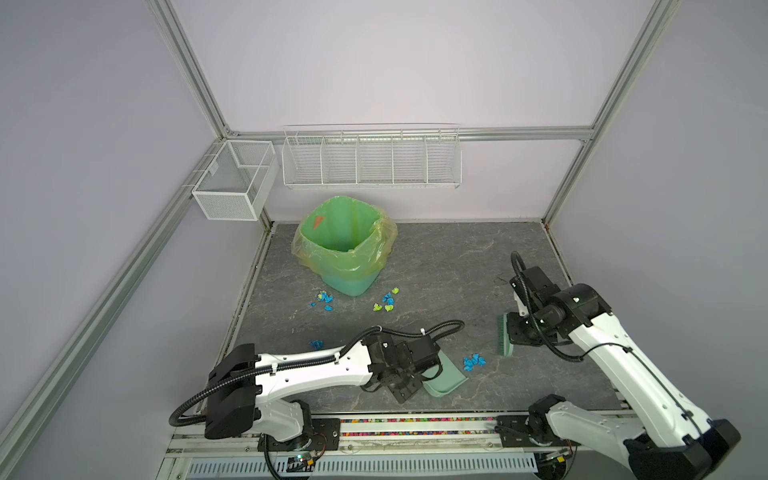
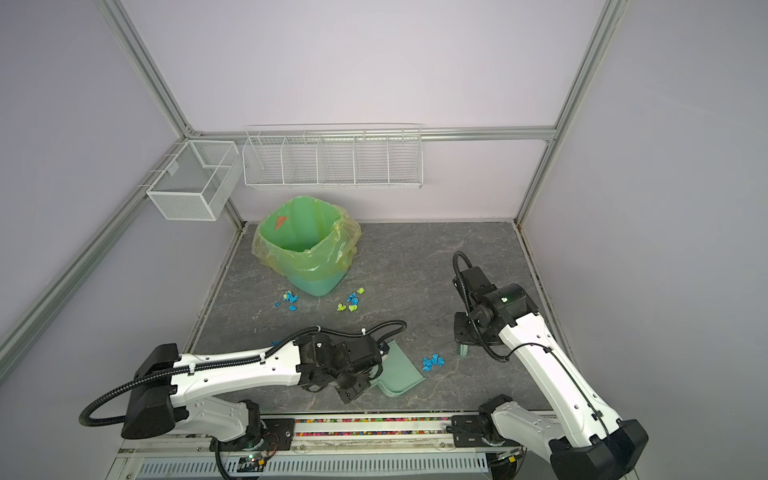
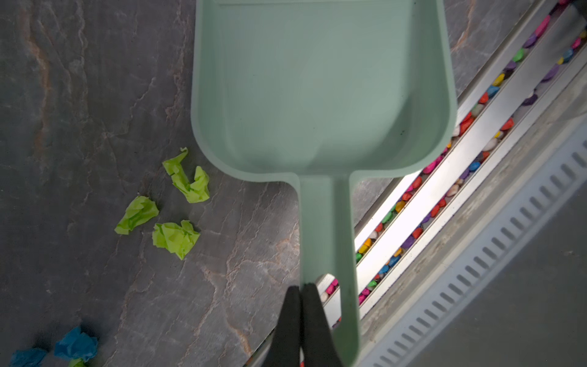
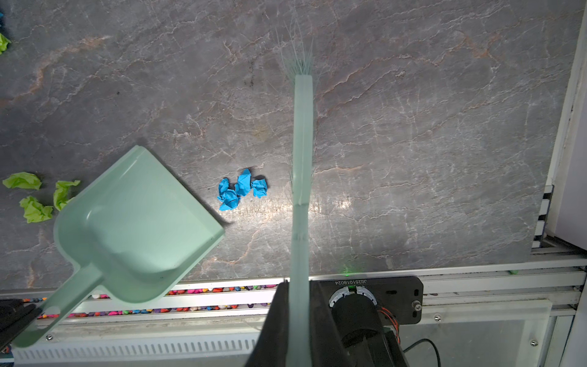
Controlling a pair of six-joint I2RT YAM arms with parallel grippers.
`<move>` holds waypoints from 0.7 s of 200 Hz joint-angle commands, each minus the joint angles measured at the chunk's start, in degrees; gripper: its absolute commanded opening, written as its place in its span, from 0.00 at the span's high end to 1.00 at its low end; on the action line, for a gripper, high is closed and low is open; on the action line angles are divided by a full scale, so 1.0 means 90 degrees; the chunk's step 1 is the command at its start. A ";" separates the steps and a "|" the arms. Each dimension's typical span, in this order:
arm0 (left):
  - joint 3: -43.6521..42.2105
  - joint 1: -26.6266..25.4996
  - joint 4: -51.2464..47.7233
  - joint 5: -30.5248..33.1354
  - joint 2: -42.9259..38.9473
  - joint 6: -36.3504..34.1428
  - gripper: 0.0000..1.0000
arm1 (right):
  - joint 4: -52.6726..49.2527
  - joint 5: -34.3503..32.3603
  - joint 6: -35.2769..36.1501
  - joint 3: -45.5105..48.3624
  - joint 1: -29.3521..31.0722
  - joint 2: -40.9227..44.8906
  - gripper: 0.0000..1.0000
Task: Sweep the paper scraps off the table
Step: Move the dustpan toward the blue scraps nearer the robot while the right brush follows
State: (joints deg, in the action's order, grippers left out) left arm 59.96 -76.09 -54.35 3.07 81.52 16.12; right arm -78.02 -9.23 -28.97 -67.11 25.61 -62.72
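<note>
Paper scraps (image 4: 241, 190) (some under left arm (image 1: 311, 368)): left tool (image 3: 300, 289) clamps dustpan (image 3: 317, 89), right tool (image 4: 295, 286) brush (image 4: 301, 143).

**Bare and evenly lit**

Plain lilac walls (image 1: 374, 62) close in three sides, joined by aluminium framing (image 1: 519, 134). A long white wire rack (image 1: 372, 160) with five compartments hangs on the back wall. A white mesh basket (image 1: 226, 203) hangs on the left wall.

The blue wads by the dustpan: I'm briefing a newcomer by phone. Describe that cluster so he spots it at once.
On the dark grey marbled table, near the front, a pale green plastic dustpan faces a pale green brush. The cluster of crumpled blue paper wads lies between them. Unlike the mixed clusters by the bag-lined green bin, it is all blue.
</note>
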 commanded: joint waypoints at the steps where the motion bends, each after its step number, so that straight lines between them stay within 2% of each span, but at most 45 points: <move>1: 0.0137 -0.0021 -0.0055 0.0088 0.0000 0.0162 1.00 | -0.0111 -0.0111 -0.0179 0.0089 0.0102 -0.0067 0.93; 27: 0.0139 -0.0018 -0.0104 0.0052 0.0096 0.0063 1.00 | -0.0060 -0.0119 -0.0141 0.0038 0.0191 -0.0173 0.93; 47: 0.0263 -0.0029 -0.0318 0.0292 0.0254 -0.0068 1.00 | -0.0033 -0.0068 -0.0111 -0.0004 0.0289 -0.0264 0.93; 91: 0.0388 -0.0022 -0.0221 0.0188 0.0466 -0.0118 1.00 | 0.0052 -0.0020 -0.0129 -0.0006 0.0542 -0.0525 0.93; 140: 0.0417 -0.0025 0.0049 -0.0164 0.0607 -0.0123 1.00 | 0.0512 0.0386 -0.0376 -0.0060 0.1065 -0.0826 0.93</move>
State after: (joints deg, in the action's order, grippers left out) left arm 61.95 -76.14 -54.68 3.16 86.11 15.20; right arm -76.44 -8.47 -29.91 -67.11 32.86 -68.62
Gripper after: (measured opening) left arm 0.048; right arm 0.115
